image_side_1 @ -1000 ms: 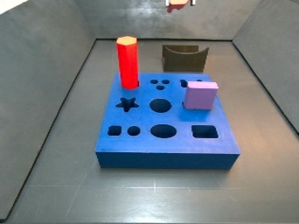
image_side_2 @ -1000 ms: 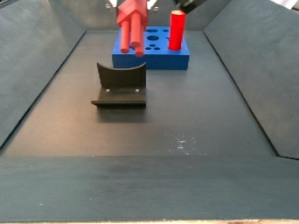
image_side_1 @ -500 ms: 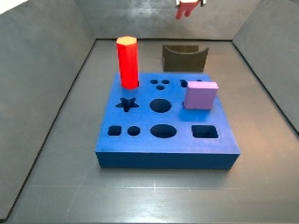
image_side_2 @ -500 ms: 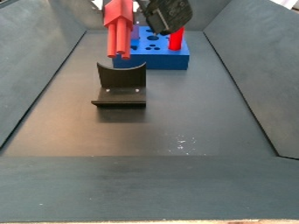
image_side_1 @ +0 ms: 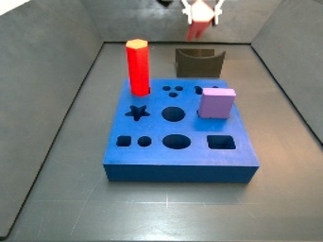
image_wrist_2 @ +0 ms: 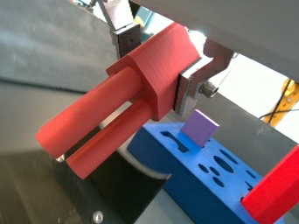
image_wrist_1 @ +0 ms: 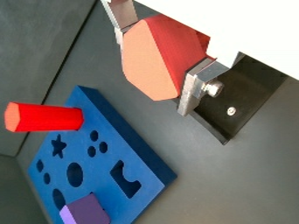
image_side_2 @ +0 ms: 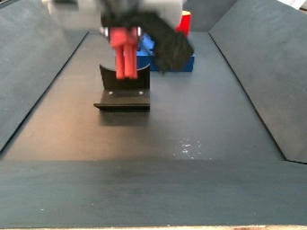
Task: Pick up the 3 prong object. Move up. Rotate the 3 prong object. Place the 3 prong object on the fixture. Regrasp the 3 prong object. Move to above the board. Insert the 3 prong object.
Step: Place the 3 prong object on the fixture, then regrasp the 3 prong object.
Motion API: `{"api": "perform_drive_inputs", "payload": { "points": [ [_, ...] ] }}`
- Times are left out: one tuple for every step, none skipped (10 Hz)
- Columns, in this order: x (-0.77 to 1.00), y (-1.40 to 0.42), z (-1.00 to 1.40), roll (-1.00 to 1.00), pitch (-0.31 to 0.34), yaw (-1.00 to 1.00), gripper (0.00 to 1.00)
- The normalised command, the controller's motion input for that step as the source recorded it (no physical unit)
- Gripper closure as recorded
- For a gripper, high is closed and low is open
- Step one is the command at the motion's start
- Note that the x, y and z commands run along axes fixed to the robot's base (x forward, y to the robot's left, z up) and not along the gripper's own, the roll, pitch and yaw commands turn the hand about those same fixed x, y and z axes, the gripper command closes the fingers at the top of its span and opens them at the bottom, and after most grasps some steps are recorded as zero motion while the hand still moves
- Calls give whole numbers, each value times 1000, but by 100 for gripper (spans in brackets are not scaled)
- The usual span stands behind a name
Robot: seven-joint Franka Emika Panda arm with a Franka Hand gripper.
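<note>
While the red column [image_side_1: 138, 67] stands at the board's [image_side_1: 177, 161] upper left in a side view, with the purple cube [image_side_1: 217, 103] to its right, the gripper [image_side_1: 199, 13] hangs at upper centre-right, above the fixture [image_side_1: 199, 61]. Its fingers clamp the 3 prong object [image_wrist_2: 117, 106]. Pickup, lift and rotation look done; placing on the fixture seems underway, with regrasp and insertion left.

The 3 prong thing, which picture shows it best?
A wrist view: the 3 prong object fills the frame, its long prongs clear, clamped in the gripper. A side view shows it hanging above the fixture; the remaining side view shows it too.
</note>
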Motion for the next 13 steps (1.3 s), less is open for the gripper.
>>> {"api": "perform_drive_inputs", "payload": {
  "points": [
    [158, 139, -1000, -365, 176, -198, 100],
    [172, 131, -1000, -209, 112, -222, 100],
    [176, 134, -1000, -152, 62, -227, 100],
    [153, 111, -803, -135, 11, -214, 100],
    [127, 124, -641, -106, -22, -195, 100],
    [86, 163, -580, -88, -48, -167, 100],
    [88, 172, -565, -86, -53, -139, 100],
    [89, 174, -562, -86, -55, -98, 100],
    [88, 175, -562, -86, -55, -74, 100],
    [86, 174, -563, -86, -54, -58, 100],
    [0, 0, 0, 0, 0, 0, 0],
    [0, 0, 1000, -10, 6, 16, 0],
    [-5, 4, 1000, -1, 8, 23, 0]
  ]
}}
